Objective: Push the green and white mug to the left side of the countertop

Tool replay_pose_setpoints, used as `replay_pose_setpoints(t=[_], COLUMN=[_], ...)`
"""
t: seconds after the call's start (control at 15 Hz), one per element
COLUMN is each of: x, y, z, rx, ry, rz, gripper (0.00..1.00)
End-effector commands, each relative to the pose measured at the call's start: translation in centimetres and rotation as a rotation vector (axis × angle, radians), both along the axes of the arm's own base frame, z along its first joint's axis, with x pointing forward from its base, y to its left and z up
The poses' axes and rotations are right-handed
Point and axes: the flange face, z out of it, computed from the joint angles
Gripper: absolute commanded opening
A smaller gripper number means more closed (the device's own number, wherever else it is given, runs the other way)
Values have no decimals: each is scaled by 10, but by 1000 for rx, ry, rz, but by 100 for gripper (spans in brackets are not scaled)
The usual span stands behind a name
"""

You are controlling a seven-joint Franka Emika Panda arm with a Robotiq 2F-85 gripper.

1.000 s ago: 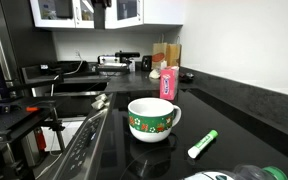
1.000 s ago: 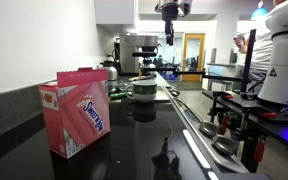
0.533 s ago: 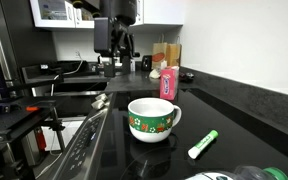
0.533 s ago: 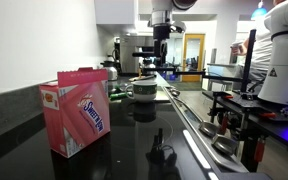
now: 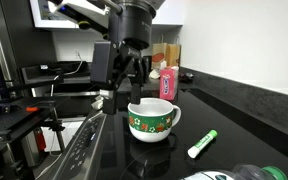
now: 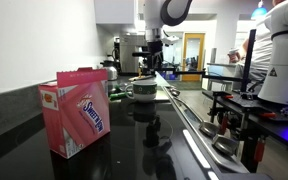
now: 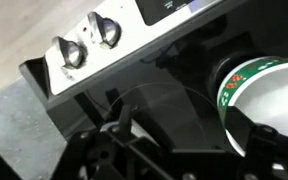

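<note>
Centre-frame on glossy black tabletop [image 5: 239, 115], green and white mug [image 5: 152, 120] sits upright. Claw [image 5: 133, 88] hangs just up-left of rim, jaws apart, empty. Prob. ceramic: rigid, fragile, slides easily; push low on wall.

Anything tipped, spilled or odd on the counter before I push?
Nothing stands out: the green and white mug sits upright, the green marker lies flat on the countertop beside it, and no spill shows.

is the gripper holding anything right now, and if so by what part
Nothing is held. The gripper hangs open close by the green and white mug, its jaws not closed on the rim or the handle.
</note>
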Motion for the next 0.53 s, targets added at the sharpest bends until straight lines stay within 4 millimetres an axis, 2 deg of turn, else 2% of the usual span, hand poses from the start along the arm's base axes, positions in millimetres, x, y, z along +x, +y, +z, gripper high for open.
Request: replay_pose_setpoints(t=[0.0,0.13,0.4,0.47], x=[18,26,43,46], y=[6,13,15,16], z=[-22,-38,-58,-61], rx=[41,89,84,81], ry=[32,57,82,88], rz=[42,81,109,115], gripper=[100,100,100,86])
